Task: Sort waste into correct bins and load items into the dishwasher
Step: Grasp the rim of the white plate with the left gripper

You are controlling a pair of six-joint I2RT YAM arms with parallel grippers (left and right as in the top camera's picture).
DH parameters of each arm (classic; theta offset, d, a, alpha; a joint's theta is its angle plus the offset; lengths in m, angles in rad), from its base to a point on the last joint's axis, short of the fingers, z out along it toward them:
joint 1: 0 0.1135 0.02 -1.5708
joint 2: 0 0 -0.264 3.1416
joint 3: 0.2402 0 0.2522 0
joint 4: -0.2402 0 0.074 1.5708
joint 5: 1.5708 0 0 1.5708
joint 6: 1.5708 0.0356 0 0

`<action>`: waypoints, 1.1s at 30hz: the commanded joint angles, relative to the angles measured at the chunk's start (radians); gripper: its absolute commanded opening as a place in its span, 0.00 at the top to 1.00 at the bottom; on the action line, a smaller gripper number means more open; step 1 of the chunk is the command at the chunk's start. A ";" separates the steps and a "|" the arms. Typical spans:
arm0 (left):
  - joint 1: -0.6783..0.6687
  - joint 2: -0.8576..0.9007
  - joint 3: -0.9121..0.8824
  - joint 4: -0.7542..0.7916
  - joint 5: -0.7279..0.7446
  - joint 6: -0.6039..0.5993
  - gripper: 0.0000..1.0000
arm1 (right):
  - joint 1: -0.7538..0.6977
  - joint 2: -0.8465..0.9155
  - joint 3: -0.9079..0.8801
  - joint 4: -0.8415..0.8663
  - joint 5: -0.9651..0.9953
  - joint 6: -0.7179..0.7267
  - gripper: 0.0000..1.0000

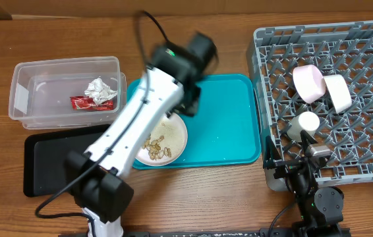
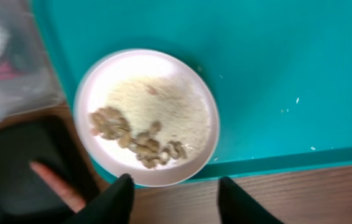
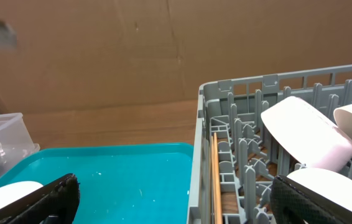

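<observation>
The round white plate (image 1: 163,141) lies on the teal tray and holds tan peanut shells (image 2: 135,140) and crumbs. My left gripper (image 2: 176,193) is open and empty, hovering above the plate's far rim; in the overhead view it (image 1: 188,105) is over the tray. The clear tub (image 1: 64,89) holds the red wrapper (image 1: 91,103) and the paper ball (image 1: 101,89). The orange-brown stick (image 2: 55,183) lies in the black tray (image 1: 55,161). The grey rack (image 1: 364,46) holds the pink bowl (image 1: 308,82), white bowl (image 1: 337,92), cup (image 1: 308,122) and chopsticks (image 3: 216,180). My right gripper (image 3: 182,205) is open and empty at the rack's front left corner.
The teal tray (image 1: 226,118) lies between the bins and the rack. My left arm reaches diagonally from the front left across the black tray to the teal tray. A cardboard wall stands behind the table. Bare wood runs along the front edge.
</observation>
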 commanded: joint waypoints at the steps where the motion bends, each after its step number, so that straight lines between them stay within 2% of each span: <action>1: -0.082 -0.003 -0.152 0.068 -0.021 -0.084 0.65 | -0.003 -0.011 -0.010 0.007 -0.006 -0.003 0.00; 8: -0.169 -0.003 -0.366 0.240 -0.097 -0.182 0.71 | -0.003 -0.011 -0.010 0.007 -0.006 -0.003 0.00; 14: -0.145 -0.003 -0.510 0.403 -0.112 -0.182 0.64 | -0.003 -0.011 -0.010 0.007 -0.006 -0.003 0.00; 16: -0.123 -0.003 -0.536 0.452 -0.103 -0.159 0.63 | -0.003 -0.011 -0.010 0.007 -0.006 -0.003 0.00; 21: -0.100 0.005 -0.543 0.556 -0.058 -0.002 0.65 | -0.003 -0.011 -0.010 0.007 -0.006 -0.003 0.00; 24: -0.105 0.032 -0.543 0.569 -0.058 0.022 0.66 | -0.003 -0.011 -0.010 0.007 -0.006 -0.003 0.00; 30: -0.102 0.108 -0.543 0.569 -0.075 0.024 0.73 | -0.003 -0.011 -0.010 0.007 -0.006 -0.003 0.00; 33: -0.104 0.124 -0.543 0.569 -0.101 0.024 0.83 | -0.003 -0.011 -0.010 0.007 -0.006 -0.003 0.00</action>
